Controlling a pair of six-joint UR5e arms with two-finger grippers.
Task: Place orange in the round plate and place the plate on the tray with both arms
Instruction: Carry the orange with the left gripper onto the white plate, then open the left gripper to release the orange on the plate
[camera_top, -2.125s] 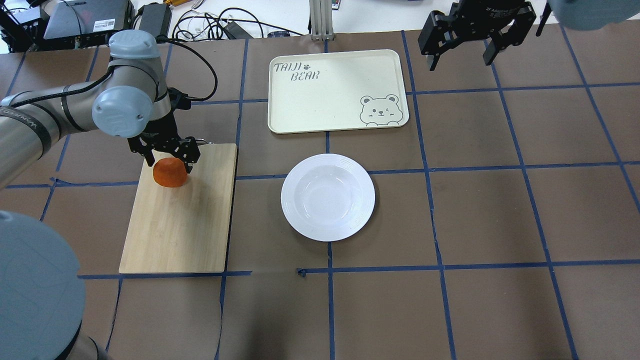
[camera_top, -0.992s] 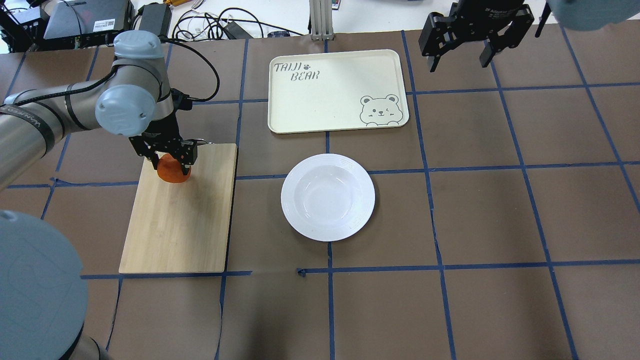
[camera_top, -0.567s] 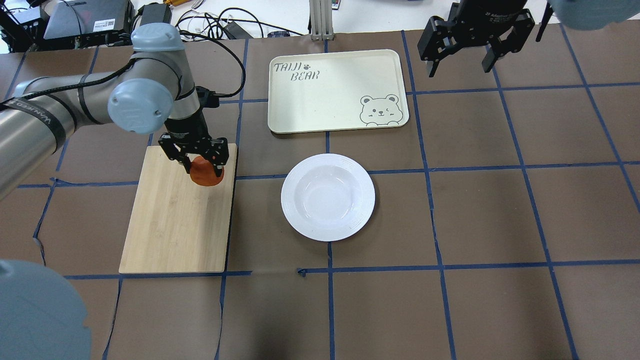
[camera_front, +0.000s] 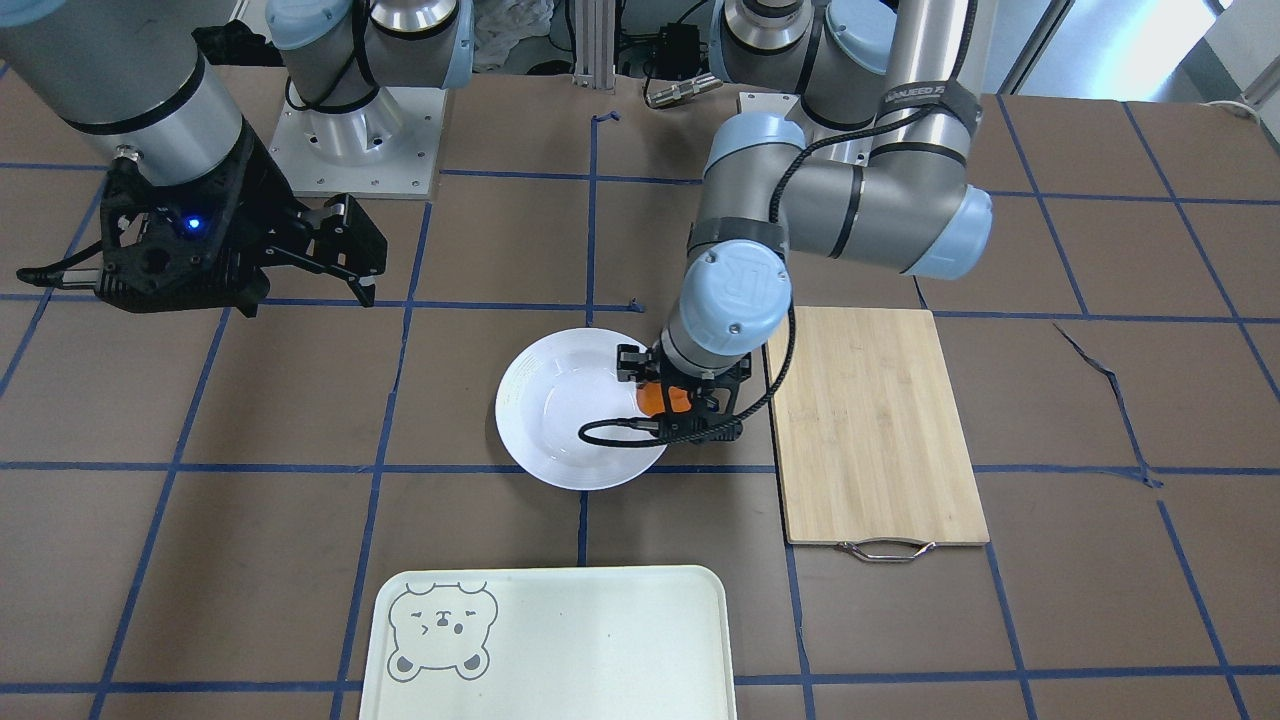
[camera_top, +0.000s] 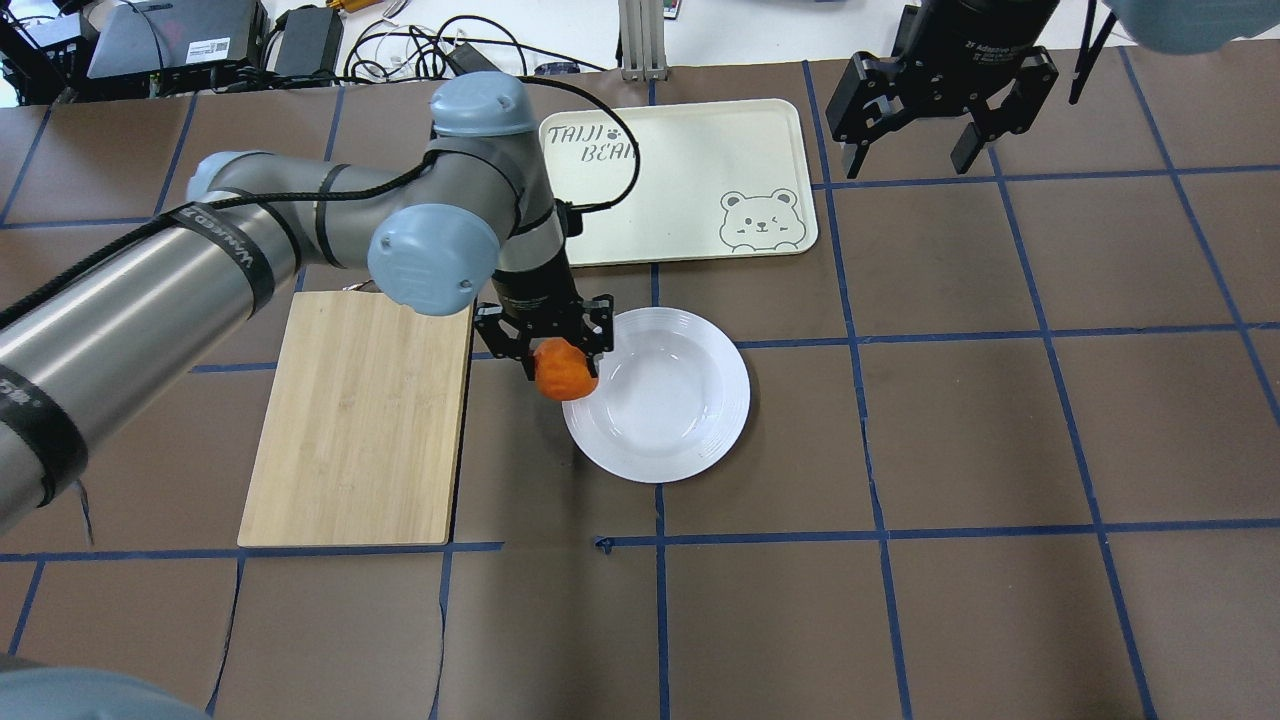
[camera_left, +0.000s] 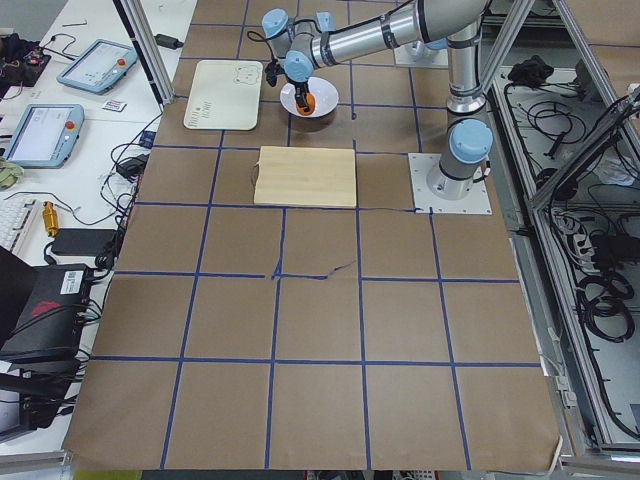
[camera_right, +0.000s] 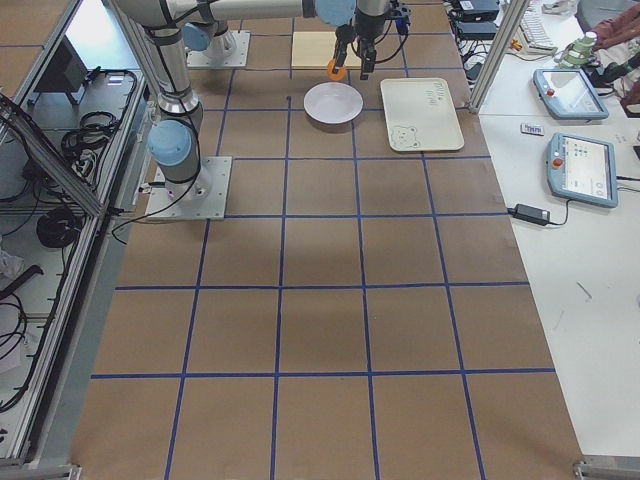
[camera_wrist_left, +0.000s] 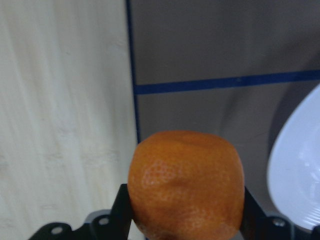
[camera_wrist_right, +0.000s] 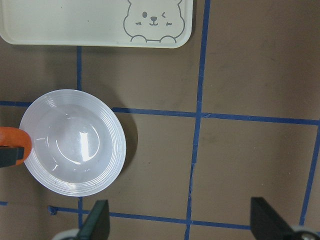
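My left gripper is shut on the orange, holding it above the left rim of the round white plate. The left wrist view shows the orange between the black fingers, with the plate's edge at the right. In the front-facing view the orange hangs at the plate's right edge. The cream tray with the bear drawing lies beyond the plate. My right gripper hovers open to the right of the tray, holding nothing.
A bamboo cutting board with a metal handle lies left of the plate, bare. Brown paper with blue tape lines covers the table. Cables and boxes sit along the far edge.
My left gripper lifted the orange off the cutting board and carried it right to the plate's left rim. The right gripper barely shifted.
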